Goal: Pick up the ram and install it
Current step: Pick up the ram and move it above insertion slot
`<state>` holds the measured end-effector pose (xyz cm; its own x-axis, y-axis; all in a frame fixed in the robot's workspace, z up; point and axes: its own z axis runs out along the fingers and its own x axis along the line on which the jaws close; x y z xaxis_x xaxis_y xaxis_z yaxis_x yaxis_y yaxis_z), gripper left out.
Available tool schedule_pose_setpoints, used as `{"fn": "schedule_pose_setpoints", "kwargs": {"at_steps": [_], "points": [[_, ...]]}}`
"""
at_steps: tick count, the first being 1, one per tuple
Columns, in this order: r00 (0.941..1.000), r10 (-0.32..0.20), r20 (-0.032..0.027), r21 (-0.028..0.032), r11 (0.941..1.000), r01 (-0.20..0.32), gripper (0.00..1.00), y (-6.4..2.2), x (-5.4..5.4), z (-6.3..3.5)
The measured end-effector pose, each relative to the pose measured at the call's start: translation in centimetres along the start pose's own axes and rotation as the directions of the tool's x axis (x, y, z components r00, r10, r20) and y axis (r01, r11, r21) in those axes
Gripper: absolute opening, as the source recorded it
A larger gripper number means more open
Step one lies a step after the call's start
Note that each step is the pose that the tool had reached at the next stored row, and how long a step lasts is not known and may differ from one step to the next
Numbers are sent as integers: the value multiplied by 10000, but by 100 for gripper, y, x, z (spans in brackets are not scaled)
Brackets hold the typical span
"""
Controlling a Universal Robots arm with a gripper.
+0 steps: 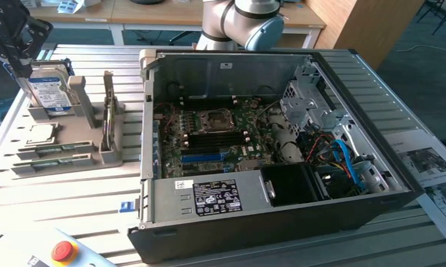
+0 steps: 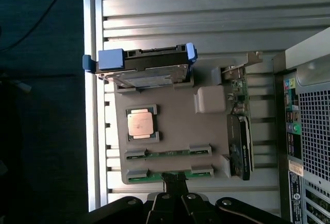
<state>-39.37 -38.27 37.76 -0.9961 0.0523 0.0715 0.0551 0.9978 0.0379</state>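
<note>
White lettering ending in "TIQ" is made out on the black claw [image 1: 16,62] — nothing more. Print on the power supply label [image 1: 217,199], the hard drive sticker [image 1: 48,92] and the paper sheets [image 1: 429,167] cannot be read.

Green ram [image 1: 59,163] [image 2: 153,173], thin stick edgewise in gray holder [image 1: 109,158] [image 2: 175,131] slot, second stick [image 1: 59,148] [image 2: 167,153] parallel beside

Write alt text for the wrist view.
The gripper hovers over a grey parts holder, nearest one of two ram sticks lying in it. The holder, beside a computer case, also carries a processor, a hard drive and an expansion card.
</note>
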Motion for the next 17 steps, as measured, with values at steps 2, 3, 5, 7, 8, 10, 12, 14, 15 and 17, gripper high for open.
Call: {"fn": "schedule_pose_setpoints", "kwargs": {"at_steps": [2, 3, 5, 7, 8, 10, 12, 14, 15, 17], "points": [[9997, -260, -11, 20, 9997, 260, 10, 1, 0, -1], [9991, -417, -17, 30, 9991, 417, 10, 1, 0, -1], [9976, -698, -30, 51, 9975, 698, 10, 1, 0, -1], [9953, -969, -42, 69, 9953, 970, 10, 1, 0, -1], [9939, -1103, -47, 78, 9939, 1103, 10, 1, 0, -1], [9903, -1386, -62, 97, 9903, 1387, 10, 1, 0, -1], [9860, -1667, -75, 116, 9859, 1667, 10, 1, 0, -1], [9804, -1966, -90, 135, 9804, 1967, 10, 1, 0, -1], [9771, -2127, -98, 145, 9770, 2128, 10, 1, 0, -1], [9690, -2466, -117, 167, 9689, 2468, 10, 1, 0, -1]]}}
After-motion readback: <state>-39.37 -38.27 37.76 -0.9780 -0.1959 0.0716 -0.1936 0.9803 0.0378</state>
